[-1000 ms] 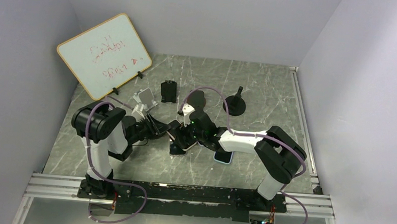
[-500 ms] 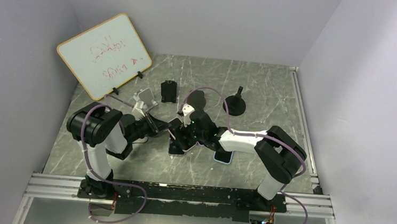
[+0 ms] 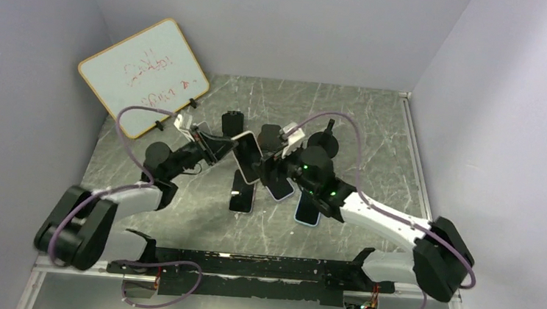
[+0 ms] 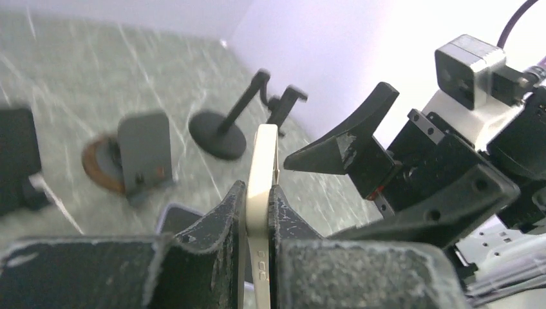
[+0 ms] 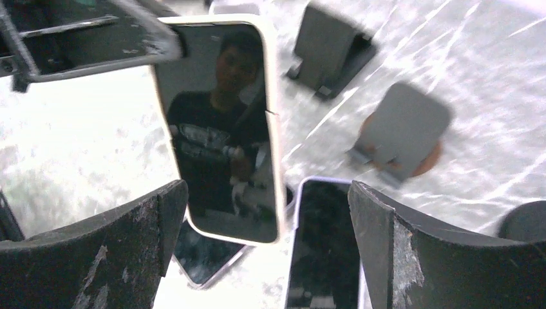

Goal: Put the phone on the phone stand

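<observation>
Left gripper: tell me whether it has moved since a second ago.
Yes. The left gripper, shut on the phone, has moved up the view, closer to the black stand by the whiteboard.

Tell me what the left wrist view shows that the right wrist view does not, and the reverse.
Left wrist only: the phone seen edge-on, pinched in the left gripper, and the camera box on the right arm.

Right wrist only: the phone's glass face, reflecting a person, with the right gripper open, one finger to each side of it.

Both: that phone, the grey stand on its brown disc, and a second phone lying flat on the table.
</observation>
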You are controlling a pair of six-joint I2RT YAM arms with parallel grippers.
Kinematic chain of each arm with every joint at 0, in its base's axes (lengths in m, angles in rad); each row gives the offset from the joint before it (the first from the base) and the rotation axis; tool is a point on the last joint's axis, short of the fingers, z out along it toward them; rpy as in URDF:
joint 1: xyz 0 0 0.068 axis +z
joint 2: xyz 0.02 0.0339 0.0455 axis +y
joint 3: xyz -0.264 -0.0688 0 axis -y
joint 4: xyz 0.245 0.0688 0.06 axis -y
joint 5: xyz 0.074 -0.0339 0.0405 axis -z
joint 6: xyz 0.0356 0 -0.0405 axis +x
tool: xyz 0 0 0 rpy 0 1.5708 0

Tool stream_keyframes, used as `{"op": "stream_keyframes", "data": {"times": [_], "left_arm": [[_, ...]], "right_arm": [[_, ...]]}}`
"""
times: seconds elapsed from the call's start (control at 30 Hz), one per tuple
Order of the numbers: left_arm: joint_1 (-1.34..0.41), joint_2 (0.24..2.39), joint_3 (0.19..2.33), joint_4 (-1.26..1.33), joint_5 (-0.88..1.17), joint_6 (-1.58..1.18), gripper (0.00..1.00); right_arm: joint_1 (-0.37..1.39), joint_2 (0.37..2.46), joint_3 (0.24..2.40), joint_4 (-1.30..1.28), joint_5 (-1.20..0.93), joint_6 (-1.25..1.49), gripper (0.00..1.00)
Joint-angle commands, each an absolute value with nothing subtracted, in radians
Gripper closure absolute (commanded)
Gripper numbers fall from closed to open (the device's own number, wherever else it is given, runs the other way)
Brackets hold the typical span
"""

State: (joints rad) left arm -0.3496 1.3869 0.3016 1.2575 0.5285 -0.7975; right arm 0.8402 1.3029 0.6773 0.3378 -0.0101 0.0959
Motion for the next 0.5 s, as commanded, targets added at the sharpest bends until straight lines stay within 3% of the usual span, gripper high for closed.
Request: {"op": "stream_keyframes", "data": {"times": [0.0,0.13,0.23,0.47], "left_arm": [[-0.335,1.160,0.436,0.864,0.486,-0.504,0.95],[-0.309,1.035,0.528,0.535,0.363,-0.376,0.95],[-0.255,0.974,0.554,0.440,0.320,-0.326,0.95],[-0.081,0.995,0.696,0.291,0.515,-0.063,0.95]], "right_arm": [[0.798,1.181,0.659,0.355,0.036,0.086,0.00],[0.794,1.128,0.652,0.360,0.061,0.119,0.00],[0.793,1.121,0.645,0.363,0.061,0.165,0.00],[0.795,1.120,0.609,0.434,0.016,0.171,0.00]]}}
